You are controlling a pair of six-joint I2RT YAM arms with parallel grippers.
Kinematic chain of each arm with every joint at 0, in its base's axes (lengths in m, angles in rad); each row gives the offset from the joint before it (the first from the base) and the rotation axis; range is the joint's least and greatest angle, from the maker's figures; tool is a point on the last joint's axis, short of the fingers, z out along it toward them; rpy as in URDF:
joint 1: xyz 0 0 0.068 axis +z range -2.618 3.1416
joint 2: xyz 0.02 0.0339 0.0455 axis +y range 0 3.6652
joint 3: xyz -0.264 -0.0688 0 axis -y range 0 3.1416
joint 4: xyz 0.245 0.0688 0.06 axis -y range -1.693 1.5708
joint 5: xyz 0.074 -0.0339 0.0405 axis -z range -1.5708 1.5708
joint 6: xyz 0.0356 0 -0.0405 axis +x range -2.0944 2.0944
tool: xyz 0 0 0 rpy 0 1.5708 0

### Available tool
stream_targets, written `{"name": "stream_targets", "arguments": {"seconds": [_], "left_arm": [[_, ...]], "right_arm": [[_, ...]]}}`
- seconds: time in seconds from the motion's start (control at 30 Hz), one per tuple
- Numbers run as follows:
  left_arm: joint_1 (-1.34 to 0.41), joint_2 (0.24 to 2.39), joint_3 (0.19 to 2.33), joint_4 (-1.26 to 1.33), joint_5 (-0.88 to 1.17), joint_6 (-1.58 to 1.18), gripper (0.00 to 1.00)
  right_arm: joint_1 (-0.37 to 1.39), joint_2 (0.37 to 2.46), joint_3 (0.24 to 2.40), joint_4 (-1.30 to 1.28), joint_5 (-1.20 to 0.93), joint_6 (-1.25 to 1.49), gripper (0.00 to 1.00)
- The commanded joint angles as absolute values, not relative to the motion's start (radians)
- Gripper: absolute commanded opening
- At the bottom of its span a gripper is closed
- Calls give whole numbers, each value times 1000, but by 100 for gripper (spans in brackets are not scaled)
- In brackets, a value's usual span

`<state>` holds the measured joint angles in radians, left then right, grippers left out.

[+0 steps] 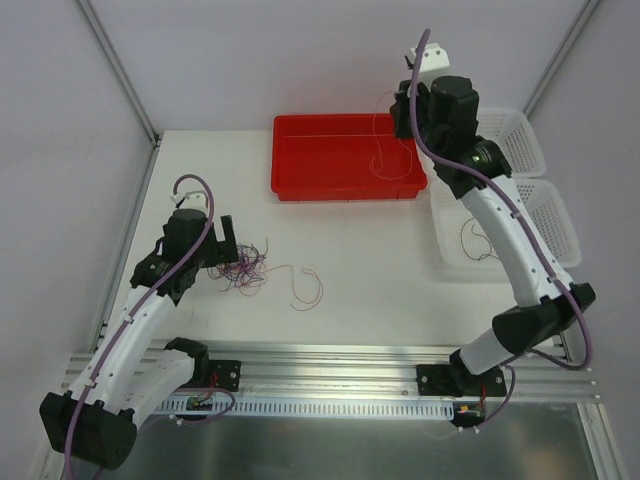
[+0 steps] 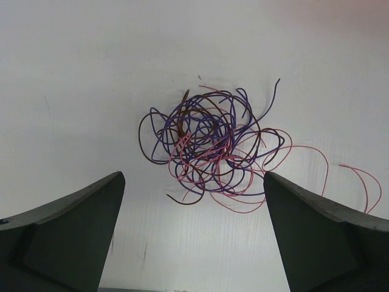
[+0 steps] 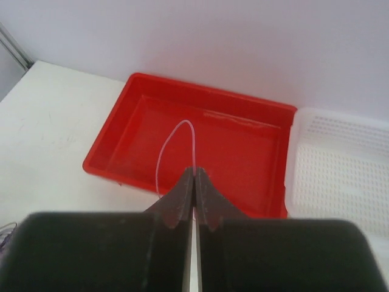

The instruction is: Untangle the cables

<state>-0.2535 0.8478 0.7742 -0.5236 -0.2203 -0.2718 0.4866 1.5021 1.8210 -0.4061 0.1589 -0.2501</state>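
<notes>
Left pincer (image 2: pixel 193 181) spread wide near cables (image 2: pixel 206 146), right pincer (image 3: pixel 194 173) pinching pale strand (image 3: pixel 165 146)

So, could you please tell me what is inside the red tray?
Only one thin pale strand shows, looping down from the shut right pincer over the red tray. Whether it touches the floor is unclear; the pincer covers part of the near wall.
</notes>
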Motion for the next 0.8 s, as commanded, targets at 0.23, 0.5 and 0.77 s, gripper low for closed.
{"name": "stream_targets", "arguments": {"seconds": [0.23, 0.5, 0.77], "left_arm": [[-245, 865, 773, -522, -252, -245, 99], [-245, 888, 776, -522, -242, -245, 99], [-245, 897, 778, -523, -233, -249, 99]], "right_arm": [[436, 1946, 2090, -160, 21, -287, 1], [422, 2215, 2206, -153, -18, -252, 39], [425, 2063, 2048, -237, -139, -199, 87]]}}
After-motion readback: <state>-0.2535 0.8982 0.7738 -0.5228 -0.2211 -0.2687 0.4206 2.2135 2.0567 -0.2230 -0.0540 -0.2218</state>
